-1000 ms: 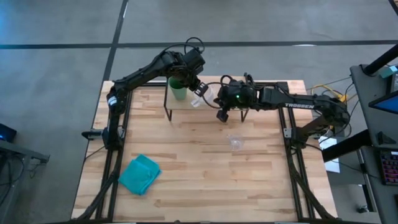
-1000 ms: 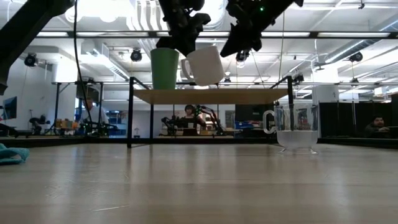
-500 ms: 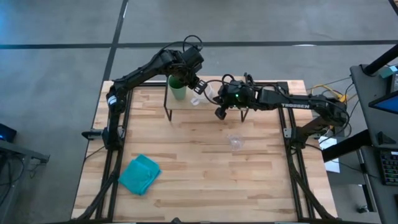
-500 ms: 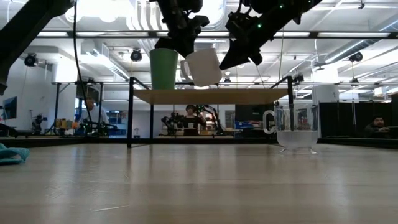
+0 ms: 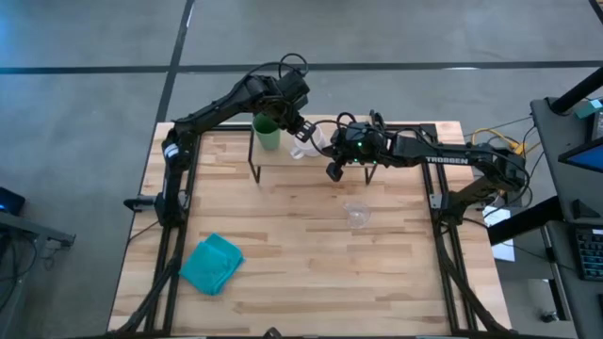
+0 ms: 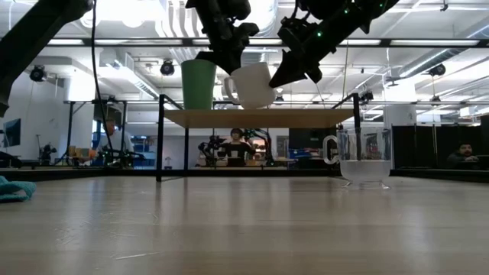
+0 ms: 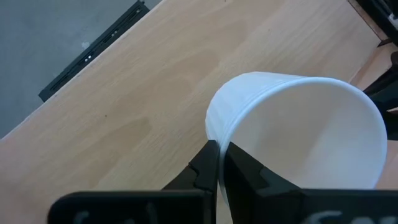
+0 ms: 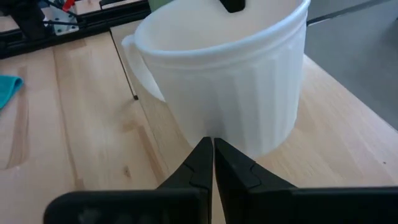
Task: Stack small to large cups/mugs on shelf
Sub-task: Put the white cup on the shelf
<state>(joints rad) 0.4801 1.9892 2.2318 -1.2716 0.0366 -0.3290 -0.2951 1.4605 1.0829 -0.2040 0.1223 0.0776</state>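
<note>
Landmark: shelf (image 6: pixel 258 118), light-wood board on thin black legs, standing on the surface (image 5: pixel 301 254). Green cup (image 6: pixel 198 84) upright on the shelf top, toward its left-arm end. White mug (image 6: pixel 253 84) just beside the green cup, tilted, its base at or just above the shelf board; contact with the board cannot be told. Left gripper (image 6: pixel 227 55) above the shelf, clenched on the white mug's rim; left wrist view shows one finger inside, one outside the wall (image 7: pixel 217 163). Right gripper (image 5: pixel 332 170) at the shelf's front edge near the mug, fingers pressed together on nothing (image 8: pixel 212 158). Clear glass mug (image 6: pixel 360 156) upright on the surface, off the shelf. Teal cloth (image 5: pixel 212 263) on the surface, well apart from the shelf.
</note>
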